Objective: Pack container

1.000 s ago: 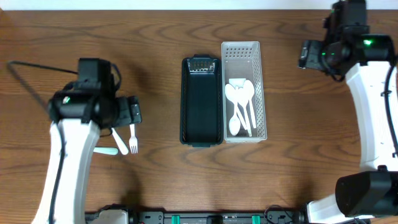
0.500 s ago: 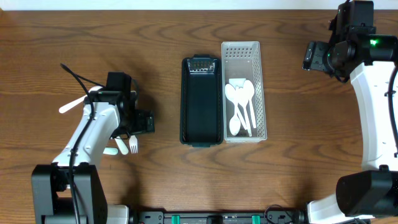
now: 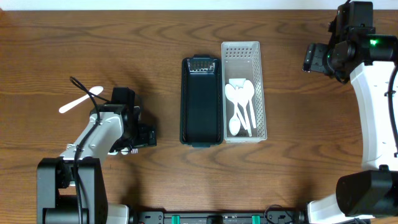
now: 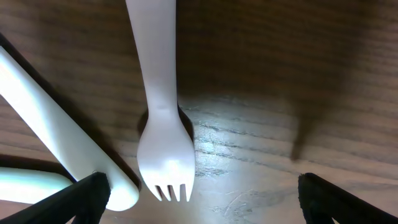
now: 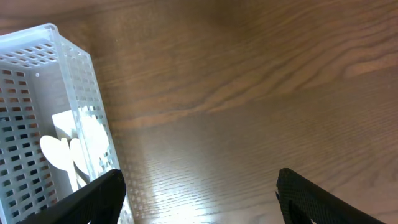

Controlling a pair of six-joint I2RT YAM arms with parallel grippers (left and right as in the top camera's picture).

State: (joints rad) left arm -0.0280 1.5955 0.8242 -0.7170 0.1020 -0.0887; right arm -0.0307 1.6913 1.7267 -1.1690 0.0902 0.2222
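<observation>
A black container [image 3: 201, 101] and a white perforated basket [image 3: 244, 56] holding white spoons [image 3: 240, 106] stand side by side mid-table. My left gripper [image 3: 132, 144] is open and low over white cutlery at the left. In the left wrist view a white fork [image 4: 163, 134] lies tines toward me between the open fingers [image 4: 199, 196], with a white handle [image 4: 59, 137] beside it. A white spoon [image 3: 81, 99] lies further left. My right gripper [image 3: 311, 57] is open and empty above bare table right of the basket [image 5: 43, 112].
A black cable [image 3: 84, 90] loops over the left arm near the loose spoon. The right arm [image 3: 373, 106] stands along the table's right side.
My left arm has swung down and toward the front, bringing the gripper low over the fork. The loose spoon at the left has become uncovered. The right arm has barely moved.
</observation>
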